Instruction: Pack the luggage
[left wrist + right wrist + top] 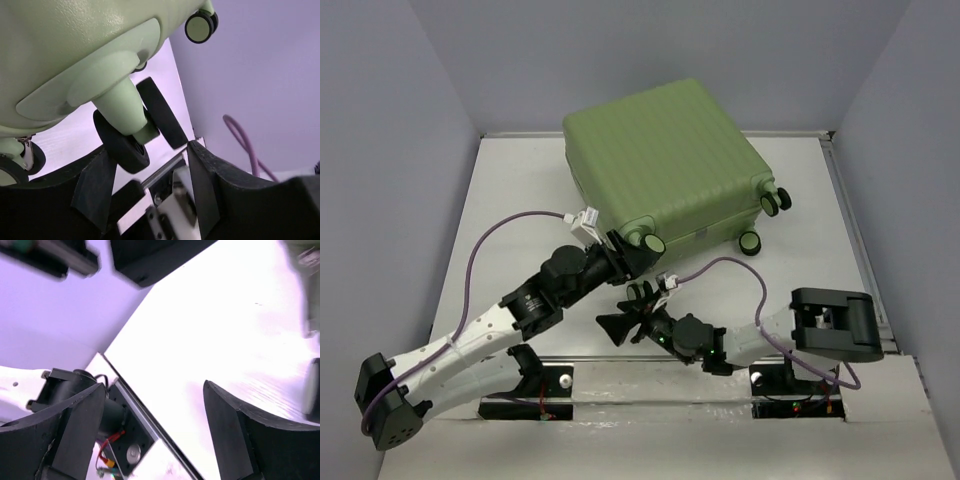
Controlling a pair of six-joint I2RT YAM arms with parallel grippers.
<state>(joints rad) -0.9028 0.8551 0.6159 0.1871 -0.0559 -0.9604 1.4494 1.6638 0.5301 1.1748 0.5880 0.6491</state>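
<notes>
Left end effector (623,256) spread astride the luggage (665,160) near-corner wheel (127,147); its wrist view and the top view show that, contact unclear. Right end effector (154,386) spread, empty, just beside. Luggage closed on worktop (225,315).

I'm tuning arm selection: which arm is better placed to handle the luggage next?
Left, probably. The left tool is open right at a wheel of the luggage; the right tool is open over the table, touching nothing.
</notes>
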